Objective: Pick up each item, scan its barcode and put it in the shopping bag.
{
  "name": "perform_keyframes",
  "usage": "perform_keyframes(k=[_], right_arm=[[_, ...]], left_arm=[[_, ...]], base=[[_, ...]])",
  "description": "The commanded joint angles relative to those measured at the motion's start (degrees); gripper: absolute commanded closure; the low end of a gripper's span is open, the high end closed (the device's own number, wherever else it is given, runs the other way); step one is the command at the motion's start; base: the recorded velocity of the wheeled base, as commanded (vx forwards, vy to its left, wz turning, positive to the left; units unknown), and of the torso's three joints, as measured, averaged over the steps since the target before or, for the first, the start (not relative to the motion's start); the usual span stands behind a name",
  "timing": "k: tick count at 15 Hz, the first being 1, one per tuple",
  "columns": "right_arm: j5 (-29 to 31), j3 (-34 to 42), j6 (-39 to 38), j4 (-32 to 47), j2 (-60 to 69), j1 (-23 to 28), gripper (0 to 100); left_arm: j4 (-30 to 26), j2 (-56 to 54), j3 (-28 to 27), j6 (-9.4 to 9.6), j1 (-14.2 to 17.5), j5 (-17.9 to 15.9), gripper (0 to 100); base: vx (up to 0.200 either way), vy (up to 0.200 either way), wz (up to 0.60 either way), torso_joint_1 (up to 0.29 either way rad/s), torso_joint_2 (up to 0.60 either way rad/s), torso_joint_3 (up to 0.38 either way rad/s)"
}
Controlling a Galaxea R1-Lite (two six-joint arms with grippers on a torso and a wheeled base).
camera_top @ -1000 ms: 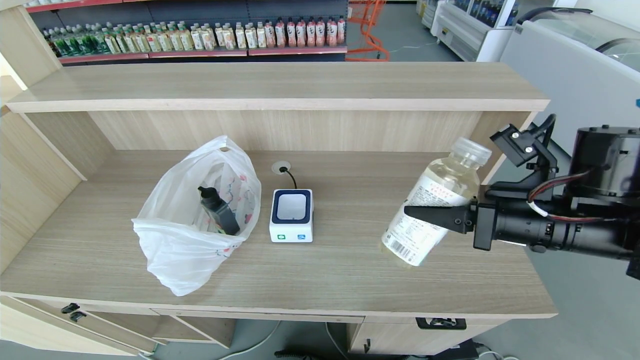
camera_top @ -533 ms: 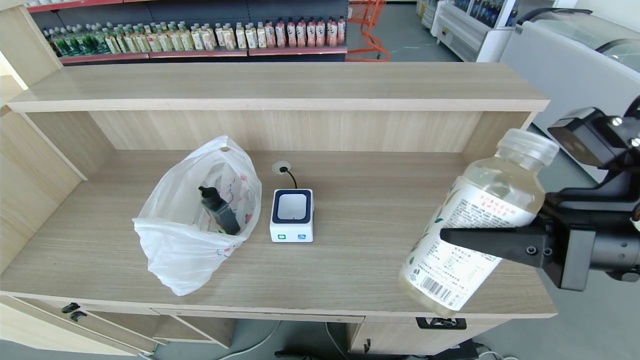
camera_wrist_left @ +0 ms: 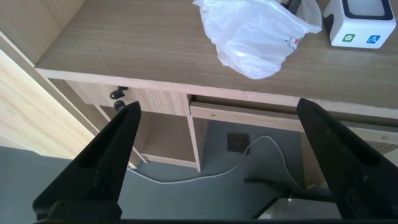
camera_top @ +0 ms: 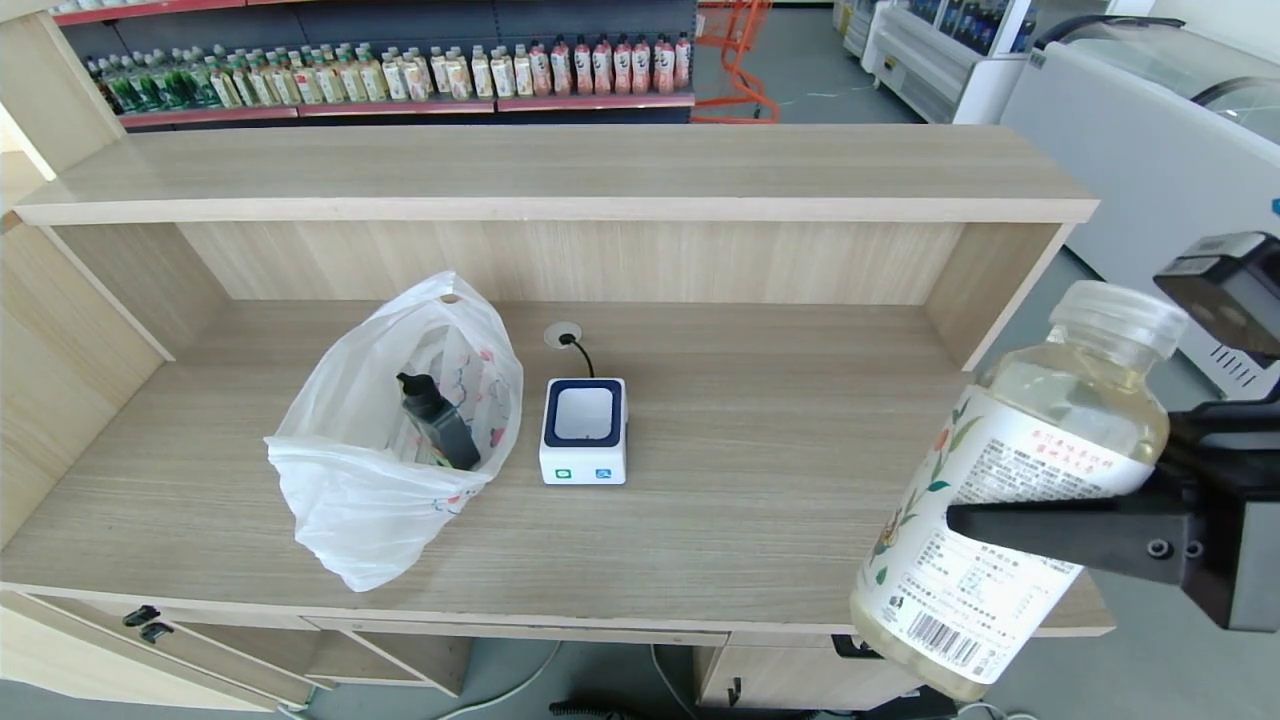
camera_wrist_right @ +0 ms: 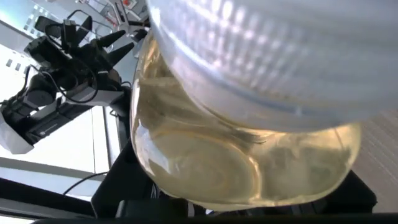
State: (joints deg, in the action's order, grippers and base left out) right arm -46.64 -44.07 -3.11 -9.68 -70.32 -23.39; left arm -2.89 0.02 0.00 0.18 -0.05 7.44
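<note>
While tight between right fingers (camera_top: 1060, 535), bottle (camera_top: 1050, 420), barcode (camera_top: 945, 637) on white label (camera_top: 1010, 470); left fingers (camera_wrist_left: 106, 168) apart

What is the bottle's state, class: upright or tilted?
Tilted: the bottle, in the right gripper, has its cap up and right of its base.

no legible text, bottle (camera_top: 1020, 470) label print and barcode too small; scanner (camera_top: 584, 432) icons unreadable

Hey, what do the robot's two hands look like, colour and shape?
Right hand: matte black, with a long flat finger carrying two small screws near its boxy base, and a dark camera box mounted on it. Left hand: two black flat fingers tapering to blunt tips.
</note>
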Motion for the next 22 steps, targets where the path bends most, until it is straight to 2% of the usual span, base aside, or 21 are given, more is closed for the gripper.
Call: perform_keyframes(k=[1,10,13,22], right_arm=[[-2.14,-1.55,-1.29,-0.08,-1.14,0.01,100],[-4.07,-3.48,-2.25,-0.16,-2.90,-0.25,100],[-7.32,-3.39,-2.78,-0.25,-2.99,-0.34,100],[-7.41,-3.39,-2.43,-0.78,-3.42,-0.69,100]], left_arm=[[-0.01,0.06,0.00,-0.01,0.05,0.03,0],[-0.01,0.06,0.00,-0.01,0.05,0.03,0],[-0.01,-0.02,0.00,-0.01,0.05,0.03,0],[-0.01,-0.02,0.00,-0.01,-0.04,0.03,0]], base=[[0.000,0.000,0.00,0.000,0.00,0.000],[0.000,0.000,0.00,0.000,0.00,0.000],[0.000,0.000,0.00,0.000,0.00,0.000],[0.000,0.000,0.00,0.000,0.00,0.000]])
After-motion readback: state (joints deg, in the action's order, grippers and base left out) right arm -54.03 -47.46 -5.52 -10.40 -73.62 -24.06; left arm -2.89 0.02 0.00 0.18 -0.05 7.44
